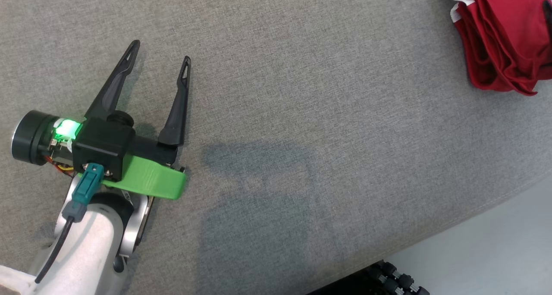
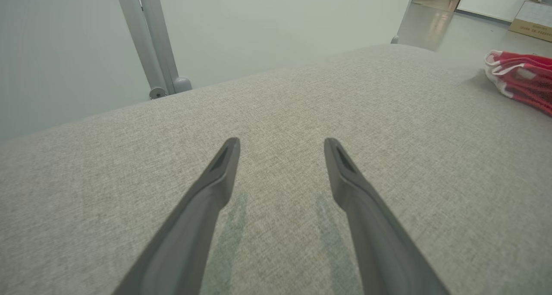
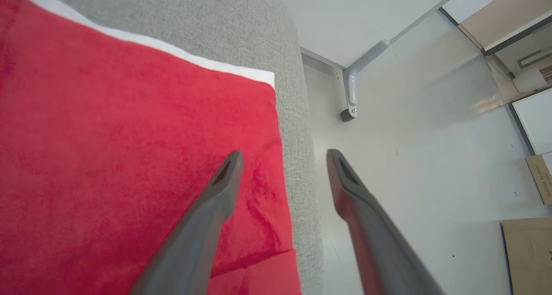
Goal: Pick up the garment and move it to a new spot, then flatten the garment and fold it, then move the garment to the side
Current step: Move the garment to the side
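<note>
The garment (image 1: 504, 36) is red with white trim and lies folded in a bundle at the far right corner of the grey padded table (image 1: 302, 114). From the left wrist it shows as a garment (image 2: 524, 79) at the right edge. My left gripper (image 1: 161, 53) rests open over bare grey fabric at the left, far from it; the left gripper (image 2: 281, 146) holds nothing. My right gripper (image 3: 284, 157) is open just above the garment (image 3: 129, 135), one finger over the red cloth, the other past the table edge. Nothing is between its fingers.
The table's rounded edge (image 3: 297, 114) runs right beside the garment, with pale floor (image 3: 409, 157) below. A metal frame leg (image 3: 351, 83) stands on the floor. Cardboard boxes (image 3: 528, 252) lie at the right. A wheeled base part (image 1: 388, 277) shows below the table's near edge.
</note>
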Motion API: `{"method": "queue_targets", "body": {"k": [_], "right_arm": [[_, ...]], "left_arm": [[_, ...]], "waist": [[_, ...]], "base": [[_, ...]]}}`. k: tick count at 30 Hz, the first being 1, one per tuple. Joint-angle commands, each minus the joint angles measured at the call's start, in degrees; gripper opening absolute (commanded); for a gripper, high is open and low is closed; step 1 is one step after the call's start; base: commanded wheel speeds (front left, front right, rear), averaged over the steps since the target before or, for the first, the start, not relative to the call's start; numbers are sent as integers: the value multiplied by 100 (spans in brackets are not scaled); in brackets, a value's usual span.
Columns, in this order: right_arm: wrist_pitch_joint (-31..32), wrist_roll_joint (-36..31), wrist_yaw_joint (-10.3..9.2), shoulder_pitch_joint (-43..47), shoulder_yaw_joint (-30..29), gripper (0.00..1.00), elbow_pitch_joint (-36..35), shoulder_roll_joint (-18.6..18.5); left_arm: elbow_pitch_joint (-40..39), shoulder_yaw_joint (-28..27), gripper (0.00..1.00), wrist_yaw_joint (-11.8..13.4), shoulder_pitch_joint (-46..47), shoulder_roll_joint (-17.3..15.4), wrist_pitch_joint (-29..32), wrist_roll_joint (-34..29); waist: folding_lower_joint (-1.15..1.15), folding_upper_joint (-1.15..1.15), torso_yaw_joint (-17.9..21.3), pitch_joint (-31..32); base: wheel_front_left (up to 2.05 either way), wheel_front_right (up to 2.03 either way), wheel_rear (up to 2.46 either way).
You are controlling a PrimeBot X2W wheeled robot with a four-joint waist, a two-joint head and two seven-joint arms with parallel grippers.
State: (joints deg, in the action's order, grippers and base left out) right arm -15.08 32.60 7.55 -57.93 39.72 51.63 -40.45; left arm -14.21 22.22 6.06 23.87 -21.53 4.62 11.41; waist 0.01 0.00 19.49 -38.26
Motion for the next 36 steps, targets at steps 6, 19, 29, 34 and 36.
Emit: {"method": "queue_targets", "body": {"k": [6, 19, 29, 34, 36], "right_arm": [[-20, 31, -11, 514, -1425, 100, -433, 204], [-21, -1036, -11, 2922, -4104, 100, -2901, 1776], [3, -1442, -11, 4109, -4159, 100, -3933, 2487], [143, -1521, -10, 4390, -4027, 100, -4258, 2636], [211, -1587, -10, 4500, -3973, 100, -4396, 2676]], "left_arm": [[147, -48, 100, 78, -139, 26, -185, 112], [581, -166, 100, 346, -907, 291, -632, 543], [847, -204, 100, 507, -1446, 517, -944, 835], [959, -246, 100, 541, -1565, 571, -1080, 900], [1003, -273, 100, 563, -1631, 594, -1137, 958]], "waist": [[-1, 0, 108, 360], [-1, 0, 122, 1678], [-1, 0, -400, 2459], [-1, 0, -804, 2712], [-1, 0, -990, 2824]], "base": [[0, 0, 0], [0, 0, 0], [0, 0, 0], [0, 0, 0], [0, 0, 0]]}}
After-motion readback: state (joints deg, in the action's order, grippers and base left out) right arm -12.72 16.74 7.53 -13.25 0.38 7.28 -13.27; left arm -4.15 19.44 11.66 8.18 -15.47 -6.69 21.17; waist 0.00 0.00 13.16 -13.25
